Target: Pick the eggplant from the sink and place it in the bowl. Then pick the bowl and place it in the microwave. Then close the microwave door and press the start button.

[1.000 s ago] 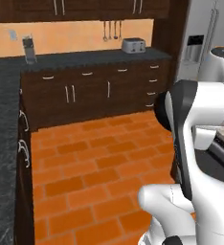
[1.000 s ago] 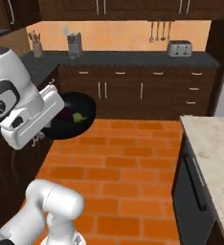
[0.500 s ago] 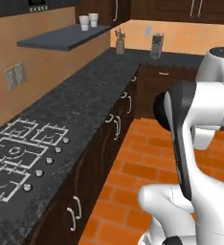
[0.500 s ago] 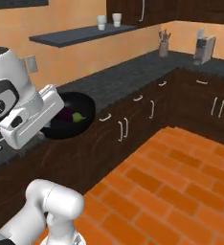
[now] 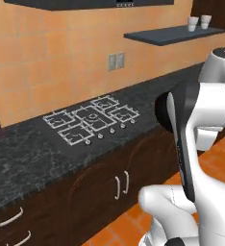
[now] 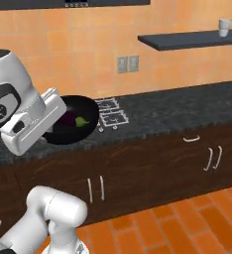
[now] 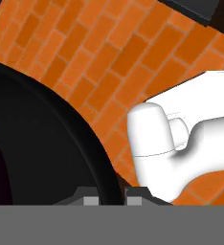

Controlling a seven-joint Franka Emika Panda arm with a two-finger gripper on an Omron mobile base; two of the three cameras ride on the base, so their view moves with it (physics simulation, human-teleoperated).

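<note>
Your gripper point(image 7: 110, 197) is pinching the rim of the bowl point(image 6: 71, 120) — in the hand view one fingertip sits on each side of the black rim, orange brick floor point(image 7: 85, 57) beyond. In the right base view the bowl is held up off the counter point(image 6: 177, 109), just left of the cooktop point(image 6: 110, 113); the eggplant point(image 6: 68, 118) lies inside it, a green stem end showing. Further right, two outlets point(image 6: 127, 63) on the orange wall, then a shelf point(image 6: 187, 39) with a white cup point(image 6: 224, 25). No readable writing or labels anywhere.
</note>
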